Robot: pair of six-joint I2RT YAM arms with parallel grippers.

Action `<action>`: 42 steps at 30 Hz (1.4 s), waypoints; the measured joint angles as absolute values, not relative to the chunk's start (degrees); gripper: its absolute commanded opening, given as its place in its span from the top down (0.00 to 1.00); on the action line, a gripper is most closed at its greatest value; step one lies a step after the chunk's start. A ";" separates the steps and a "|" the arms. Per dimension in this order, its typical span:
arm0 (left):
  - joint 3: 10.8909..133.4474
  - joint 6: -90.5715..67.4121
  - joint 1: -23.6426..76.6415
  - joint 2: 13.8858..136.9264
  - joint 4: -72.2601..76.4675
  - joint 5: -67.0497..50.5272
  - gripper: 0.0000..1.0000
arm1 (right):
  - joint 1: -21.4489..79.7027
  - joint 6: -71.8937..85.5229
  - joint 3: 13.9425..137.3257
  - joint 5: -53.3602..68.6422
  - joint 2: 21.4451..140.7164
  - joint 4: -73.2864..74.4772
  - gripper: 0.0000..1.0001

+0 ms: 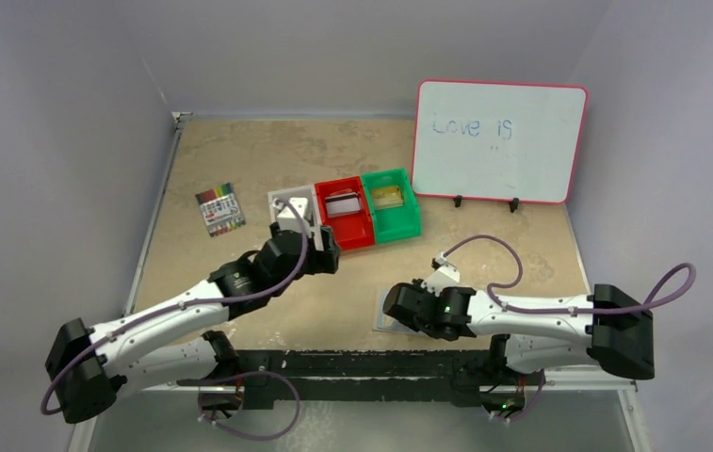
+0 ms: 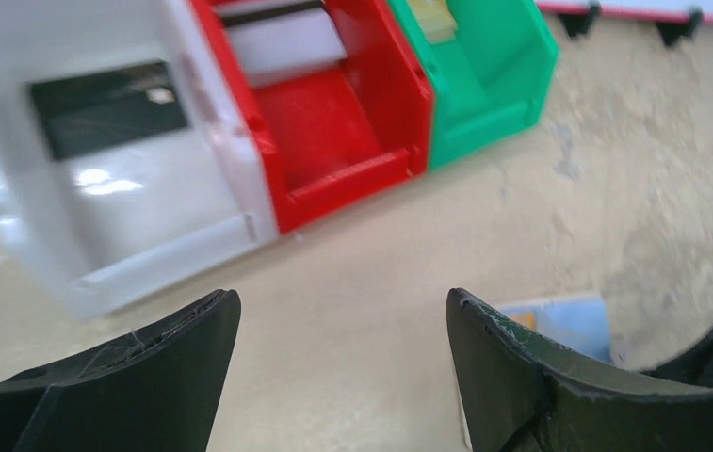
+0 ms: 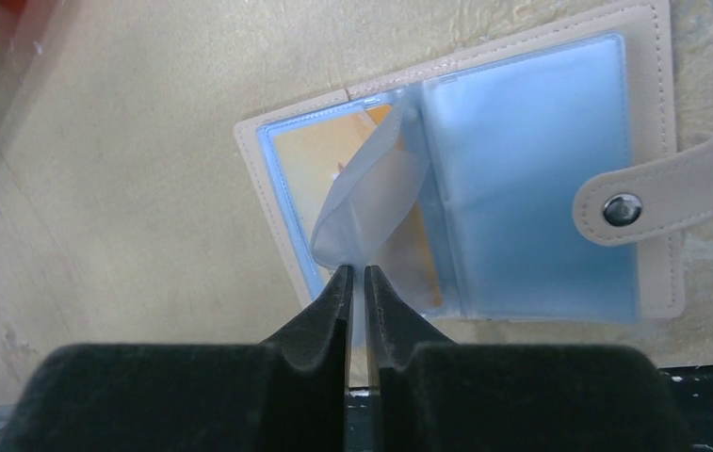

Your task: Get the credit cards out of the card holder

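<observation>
Walls (image 1: 51, 141) of pale grey box in a tan bench (image 1: 352, 151). At its near edge the card holder (image 3: 541, 188) lies open, an orange card (image 3: 300, 160) inside. The right gripper (image 3: 357, 273) is pinched together on one clear sleeve (image 3: 371, 188); the left gripper (image 2: 343, 301) hangs spread wide, empty, before a white bin (image 2: 145, 217) holding a black card (image 2: 107, 108).

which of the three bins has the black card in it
The white bin, leftmost in the row; the red bin holds a pale card, the green bin a yellowish one.
</observation>
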State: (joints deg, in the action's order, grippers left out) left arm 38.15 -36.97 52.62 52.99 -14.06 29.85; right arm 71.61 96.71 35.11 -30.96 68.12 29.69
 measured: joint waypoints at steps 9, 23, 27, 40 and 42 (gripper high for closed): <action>37.69 -44.31 53.67 66.59 0.51 5.65 0.23 | 71.61 97.08 29.06 -31.70 58.41 27.35 0.97; 38.39 -51.31 61.28 83.44 13.43 -3.44 0.35 | 71.61 99.11 26.00 -31.97 54.61 26.61 0.96; 38.41 -55.18 61.58 87.74 20.64 -4.80 0.41 | 71.61 99.50 25.34 -31.94 54.59 26.70 0.94; 38.50 -65.43 61.89 94.11 28.53 -3.99 0.55 | 71.61 100.55 25.32 -32.01 52.53 28.38 0.91; 38.92 -66.57 61.98 95.11 29.02 -4.01 0.59 | 71.61 100.55 25.23 -32.01 52.23 28.45 0.91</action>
State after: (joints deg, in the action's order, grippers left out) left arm 38.92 -66.57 61.98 95.11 29.02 -4.01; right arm 71.61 100.55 25.23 -32.01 52.23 28.45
